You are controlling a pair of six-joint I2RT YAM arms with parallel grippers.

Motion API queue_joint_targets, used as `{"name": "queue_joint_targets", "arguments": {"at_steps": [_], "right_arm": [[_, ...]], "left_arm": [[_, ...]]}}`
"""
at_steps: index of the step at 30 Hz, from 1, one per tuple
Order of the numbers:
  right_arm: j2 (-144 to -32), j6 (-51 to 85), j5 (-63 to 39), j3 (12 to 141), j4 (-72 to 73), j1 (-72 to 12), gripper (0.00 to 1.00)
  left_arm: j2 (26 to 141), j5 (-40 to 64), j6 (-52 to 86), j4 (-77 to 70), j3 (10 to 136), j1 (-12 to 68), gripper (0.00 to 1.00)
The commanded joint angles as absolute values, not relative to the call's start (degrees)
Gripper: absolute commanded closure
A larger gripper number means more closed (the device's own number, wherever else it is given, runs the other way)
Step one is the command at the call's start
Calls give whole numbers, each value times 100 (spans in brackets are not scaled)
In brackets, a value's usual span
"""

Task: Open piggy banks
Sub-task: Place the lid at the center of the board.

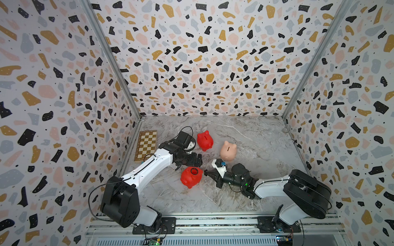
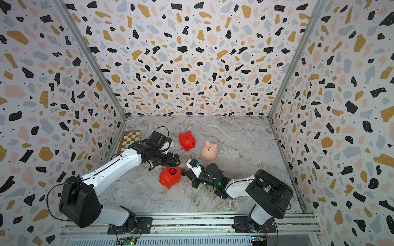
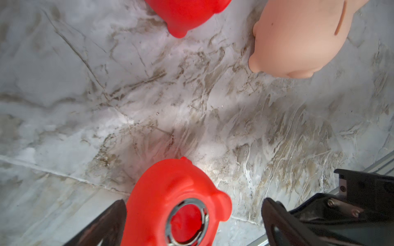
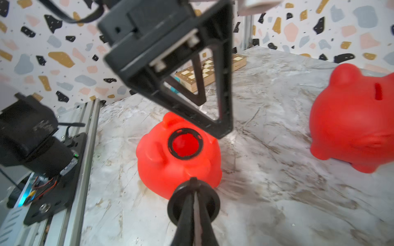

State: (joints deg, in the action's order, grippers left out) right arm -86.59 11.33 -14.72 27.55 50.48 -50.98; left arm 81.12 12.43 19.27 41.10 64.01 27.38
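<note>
Left end effector [image 3: 194, 204] spread wide just over the overturned red piggy bank [image 1: 188, 181]; right end effector [image 4: 194, 189] pinched shut on a black round plug [image 4: 176, 205].
The upright red piggy bank [image 3: 187, 15] and the peach piggy bank [image 3: 298, 38] are cut off in the left wrist view. The left fingers [image 3: 277, 221], plain there, are hardly made out in both top views. The overturned red piggy bank lies belly-up on the counter [image 1: 255, 138] between the arms, with the right tips just beside it. The plug is seen as a disc only in the right wrist view.
</note>
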Motion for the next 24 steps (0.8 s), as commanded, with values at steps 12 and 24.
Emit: {"name": "queue_joint_targets", "arguments": {"at_steps": [12,24], "right_arm": [[-7940,2163,-752,3592,393,-3052,100],[-7983,2356,-137,3445,-478,-1849,99]], "left_arm": [[7097,1197,2790,2788,5713,3023,1],[6208,299,3726,1635,4494,4390,1]]}}
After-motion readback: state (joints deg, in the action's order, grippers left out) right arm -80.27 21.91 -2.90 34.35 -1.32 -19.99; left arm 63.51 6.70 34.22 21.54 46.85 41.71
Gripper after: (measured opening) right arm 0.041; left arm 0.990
